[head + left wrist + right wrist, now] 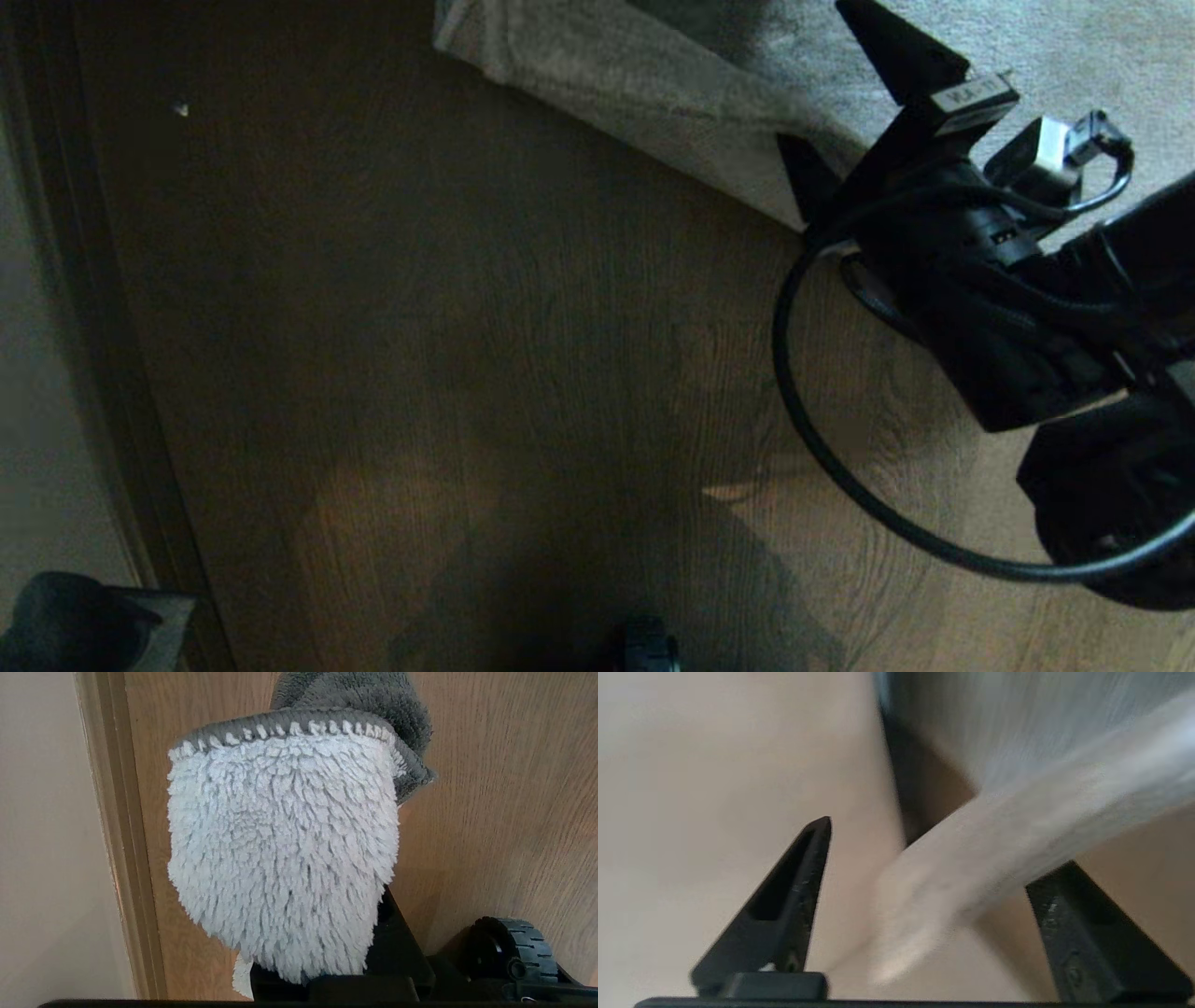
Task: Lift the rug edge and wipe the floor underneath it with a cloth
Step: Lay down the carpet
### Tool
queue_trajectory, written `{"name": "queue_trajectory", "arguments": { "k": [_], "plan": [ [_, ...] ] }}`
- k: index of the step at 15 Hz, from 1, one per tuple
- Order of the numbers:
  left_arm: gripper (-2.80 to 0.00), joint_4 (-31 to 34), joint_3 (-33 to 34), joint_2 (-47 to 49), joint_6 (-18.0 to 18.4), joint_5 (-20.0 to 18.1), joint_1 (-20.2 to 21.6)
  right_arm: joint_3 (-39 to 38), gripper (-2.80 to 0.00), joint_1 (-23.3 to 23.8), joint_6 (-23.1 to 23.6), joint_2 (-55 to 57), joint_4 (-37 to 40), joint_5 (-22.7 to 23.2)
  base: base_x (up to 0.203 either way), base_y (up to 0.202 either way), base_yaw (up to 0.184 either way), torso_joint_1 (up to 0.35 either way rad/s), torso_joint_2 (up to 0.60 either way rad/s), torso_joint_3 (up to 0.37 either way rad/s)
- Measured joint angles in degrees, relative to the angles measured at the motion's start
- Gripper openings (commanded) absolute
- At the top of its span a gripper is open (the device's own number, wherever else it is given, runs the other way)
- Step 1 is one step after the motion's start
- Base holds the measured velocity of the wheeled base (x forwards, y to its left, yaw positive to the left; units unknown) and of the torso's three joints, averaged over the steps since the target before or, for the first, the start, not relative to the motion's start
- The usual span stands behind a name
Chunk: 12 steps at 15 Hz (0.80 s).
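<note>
The rug edge (653, 98) lies folded back at the upper right, its flat beige backing showing as a strip across the brown wooden floor (485, 355). My right gripper (845, 117) is at that strip with its fingers wide apart, so it is open. In the right wrist view the rug edge (1017, 826) runs blurred between the two black fingers (798, 896), which do not clamp it. The cloth (285, 849), fluffy white with a grey stitched border, hangs above the floor (504, 812). My left gripper (322, 975) is shut on the cloth, which hides its fingertips.
A pale wall and dark skirting board (103, 373) run down the left side; the skirting board (126, 858) is close beside the cloth. A black cable (822, 448) loops under the right arm. The robot's wheel (518, 947) stands by the left gripper. A small speck (181, 109) lies on the floor.
</note>
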<state>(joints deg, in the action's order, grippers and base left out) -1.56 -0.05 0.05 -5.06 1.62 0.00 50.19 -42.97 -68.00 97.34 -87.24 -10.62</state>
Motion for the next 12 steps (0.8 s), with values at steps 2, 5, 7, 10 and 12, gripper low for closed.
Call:
{"name": "queue_trajectory", "arguments": {
  "k": [2,5,7,10,12],
  "plan": [
    [-2.8,0.02,0.02,0.0,0.0,0.0,0.0,-1.81,0.0,-3.5,0.04,-0.86,0.06,-0.05,0.0,0.0,0.0,0.0,0.0,0.0],
    [-2.8,0.02,0.02,0.0,-0.01,-0.02,0.0,-3.69,0.0,-7.55,0.0,-1.61,0.0,-0.04,0.0,0.0,0.0,0.0,0.0,0.0],
    [-2.8,0.02,0.02,0.0,0.0,0.0,0.0,-4.38,0.0,-9.31,-0.05,-1.56,-0.02,0.03,0.0,0.0,0.0,0.0,0.0,0.0],
    [-2.8,0.02,0.02,-0.02,0.0,-0.02,0.0,-4.88,0.0,-11.27,-0.11,-1.2,-0.02,0.07,0.0,0.0,0.0,0.0,0.0,0.0],
    [-2.8,0.0,0.02,-0.02,0.0,0.02,0.0,-5.85,0.0,-12.44,-0.2,-1.06,-0.06,0.08,0.0,0.0,0.0,0.0,0.0,0.0]
  ]
}}
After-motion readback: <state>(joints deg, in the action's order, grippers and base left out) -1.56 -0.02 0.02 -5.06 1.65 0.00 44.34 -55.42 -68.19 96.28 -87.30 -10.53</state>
